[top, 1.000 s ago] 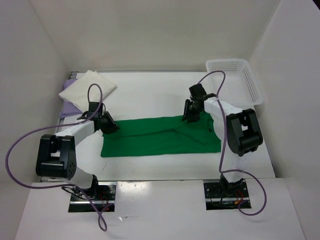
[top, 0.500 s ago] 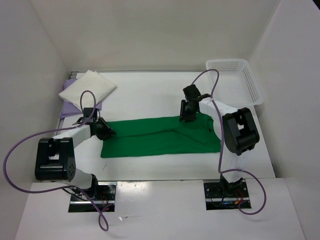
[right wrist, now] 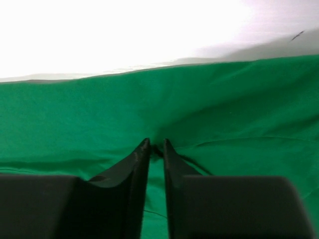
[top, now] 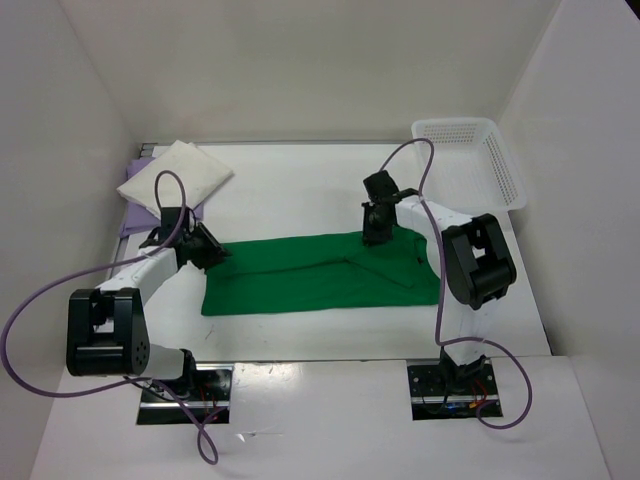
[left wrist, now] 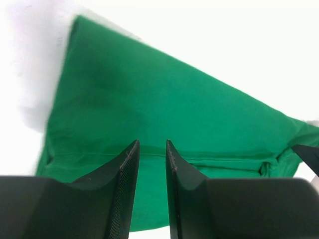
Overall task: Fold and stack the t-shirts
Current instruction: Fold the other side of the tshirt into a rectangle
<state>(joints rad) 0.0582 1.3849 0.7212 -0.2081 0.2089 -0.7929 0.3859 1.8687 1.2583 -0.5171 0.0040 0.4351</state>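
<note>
The green shirt (top: 310, 275) lies flat in the middle of the table (top: 290, 190) as a long, soft rectangle. Its cloth is matte and smooth, with a diagonal fold line and a raised flap toward its right end. The left claw (left wrist: 151, 144) hangs over the shirt's left end, near the stitched hem. Its two dark, wedge-shaped fingers (left wrist: 127, 169) stand narrowly apart, and flat green cloth shows between them with nothing gathered. The right claw (right wrist: 155, 145) sits at the shirt's far edge, its tips drawn nearly together on a small pinch of green cloth, with creases running out from that spot. At the far left corner the cream shirt (top: 175, 172) rests as a folded, pillowy square on top of the lavender shirt (top: 130, 222), which shows only as a thin margin. A white plastic mesh basket (top: 505, 165), rectangular with a latticed wall, stands at the far right corner, well apart from the shirts.
</note>
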